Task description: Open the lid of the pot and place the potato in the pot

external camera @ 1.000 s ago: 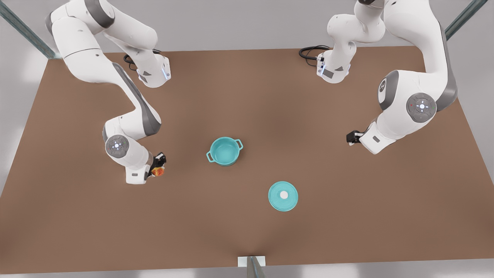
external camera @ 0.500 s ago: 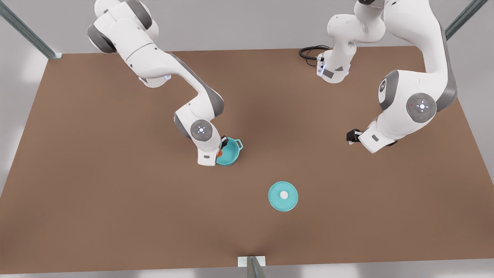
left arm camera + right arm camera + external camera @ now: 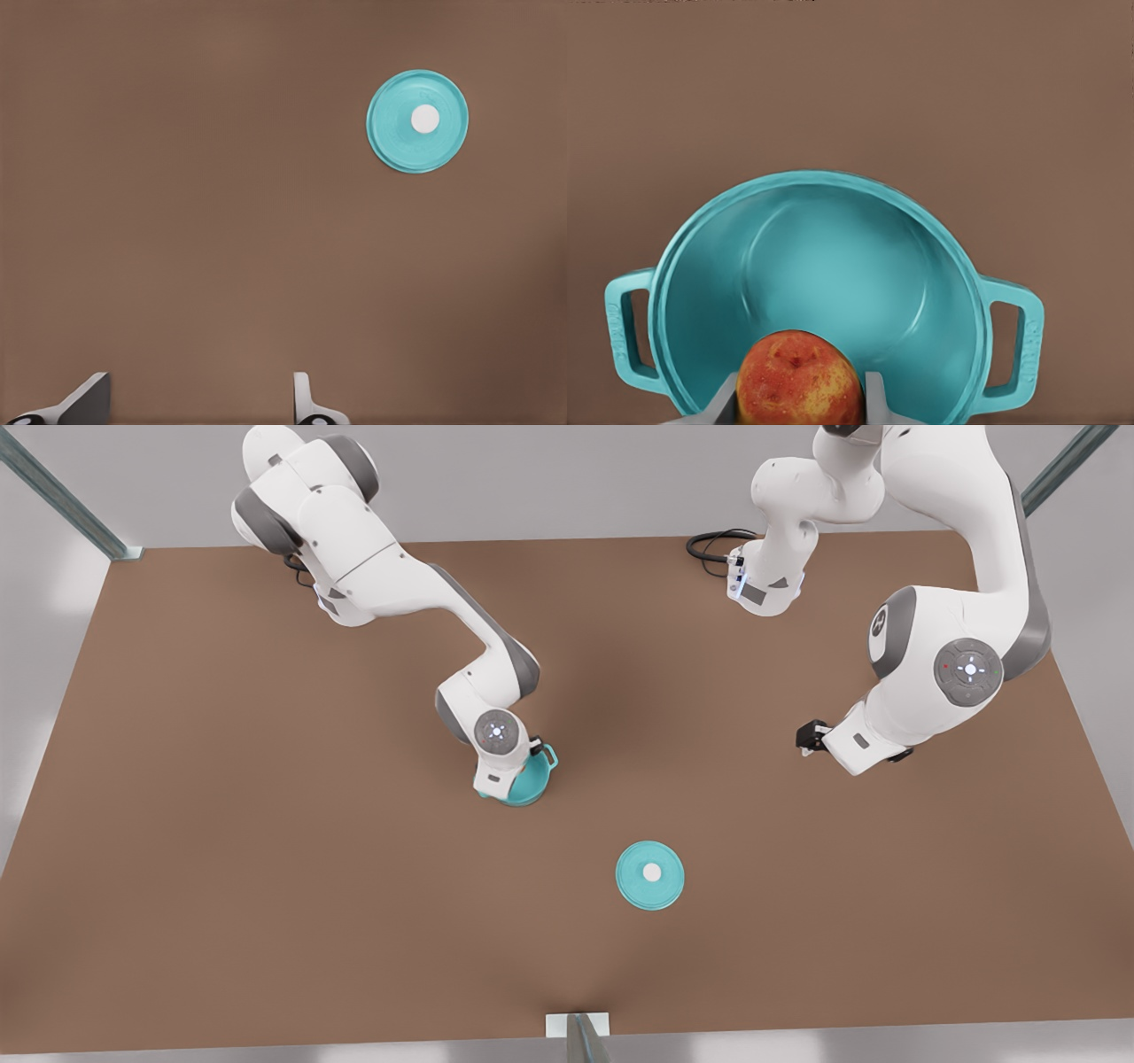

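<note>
The teal pot (image 3: 833, 274) stands open on the brown table, partly covered by my right arm in the front view (image 3: 537, 778). My right gripper (image 3: 799, 395) hangs just above the pot's rim, shut on the potato (image 3: 799, 376), a red-orange lump with a yellowish patch. The pot lid (image 3: 650, 874), a flat teal disc with a white knob, lies on the table towards the front view's right of the pot; it also appears in the left wrist view (image 3: 418, 121). My left gripper (image 3: 195, 400) waits open and empty at the front view's right (image 3: 806, 737), well away from the lid.
The brown table (image 3: 266, 886) has bare room on all sides of the pot and lid. A black cable (image 3: 709, 545) lies at the far edge by one arm's base. A small metal post (image 3: 578, 1032) stands at the near edge.
My right arm has swung from the front view's left across to the pot, carrying the potato, and now hangs over it. The left arm, pot and lid have not moved.
</note>
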